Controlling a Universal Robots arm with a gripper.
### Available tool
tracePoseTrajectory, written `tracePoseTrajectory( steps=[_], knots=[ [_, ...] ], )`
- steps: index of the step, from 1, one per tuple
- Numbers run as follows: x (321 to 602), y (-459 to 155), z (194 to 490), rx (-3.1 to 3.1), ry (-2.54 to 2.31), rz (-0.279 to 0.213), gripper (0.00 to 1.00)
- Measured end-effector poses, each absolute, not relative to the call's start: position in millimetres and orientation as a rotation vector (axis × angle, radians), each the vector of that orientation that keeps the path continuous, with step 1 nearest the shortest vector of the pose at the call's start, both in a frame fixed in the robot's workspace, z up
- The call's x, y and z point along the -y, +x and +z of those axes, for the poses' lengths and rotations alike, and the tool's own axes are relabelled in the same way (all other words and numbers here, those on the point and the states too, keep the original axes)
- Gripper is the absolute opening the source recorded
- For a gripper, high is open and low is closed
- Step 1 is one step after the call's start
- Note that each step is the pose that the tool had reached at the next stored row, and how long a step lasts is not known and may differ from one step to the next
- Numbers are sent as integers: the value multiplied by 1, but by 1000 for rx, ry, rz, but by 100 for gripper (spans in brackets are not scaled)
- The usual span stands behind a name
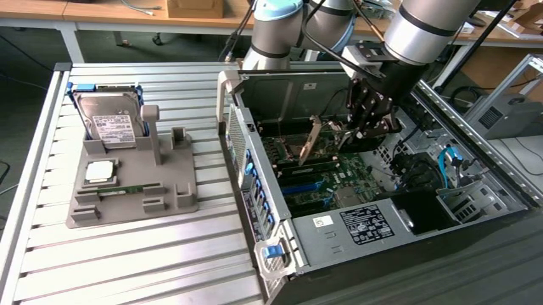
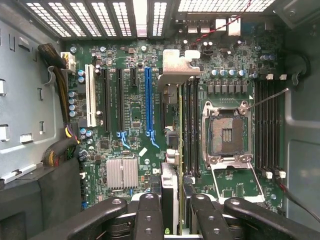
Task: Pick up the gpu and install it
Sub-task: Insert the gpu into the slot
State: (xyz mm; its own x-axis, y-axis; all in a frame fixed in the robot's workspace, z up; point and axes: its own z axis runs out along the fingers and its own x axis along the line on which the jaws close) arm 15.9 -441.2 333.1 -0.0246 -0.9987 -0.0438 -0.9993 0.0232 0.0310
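The gripper, clamped on the gpu inside the computer case, should keep the card upright and square to its slot.

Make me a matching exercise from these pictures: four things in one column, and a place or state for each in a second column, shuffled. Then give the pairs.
Things
1. gpu
2. hard drive
3. CPU socket
4. long blue slot

Places or states
A. standing upright in the grey holder on the slatted table
B. held edge-down in the claw above the motherboard, inside the case
C. on the motherboard with nothing plugged into it
D. open, with no processor in it

Pairs: 1-B, 2-A, 3-D, 4-C
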Motion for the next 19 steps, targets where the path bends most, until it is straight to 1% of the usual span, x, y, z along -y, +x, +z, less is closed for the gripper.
tracePoseTrajectory(
  steps=[9,19],
  knots=[
    [442,13,335,-2246,-2182,82,27],
    [447,0,328,-2246,-2182,82,27]
  ],
)
